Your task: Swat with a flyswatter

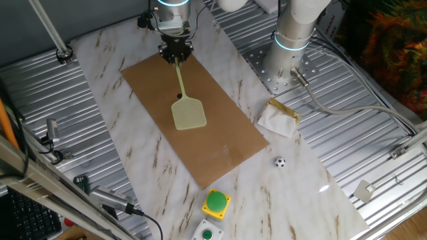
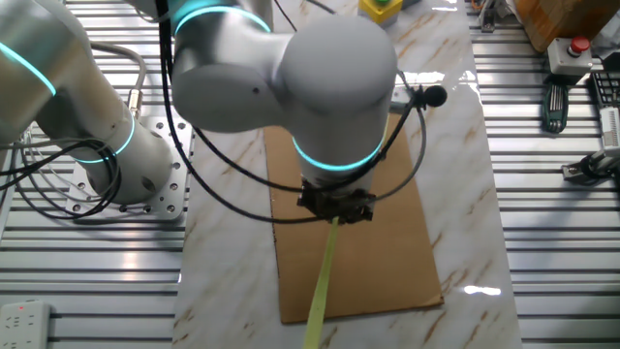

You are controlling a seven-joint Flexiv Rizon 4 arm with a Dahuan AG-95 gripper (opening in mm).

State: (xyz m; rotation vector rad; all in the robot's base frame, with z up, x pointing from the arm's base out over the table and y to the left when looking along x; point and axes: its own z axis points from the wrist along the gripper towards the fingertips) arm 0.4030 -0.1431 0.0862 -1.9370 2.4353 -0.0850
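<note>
My gripper (image 1: 176,57) clamps the flyswatter (image 1: 185,105) at its handle end; the mesh head lies over the brown sheet (image 1: 220,143), contact unclear. Light, whippy plastic, I judge: grasp the handle, never the head.

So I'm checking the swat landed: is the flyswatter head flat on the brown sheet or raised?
Cannot tell. The flyswatter head lies over the brown sheet, handle in the gripper; contact isn't visible.

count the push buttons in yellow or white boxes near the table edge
2: a green button on a yellow box just past the brown sheet, and a smaller one on a white box beside it. Others may be hidden.
</note>
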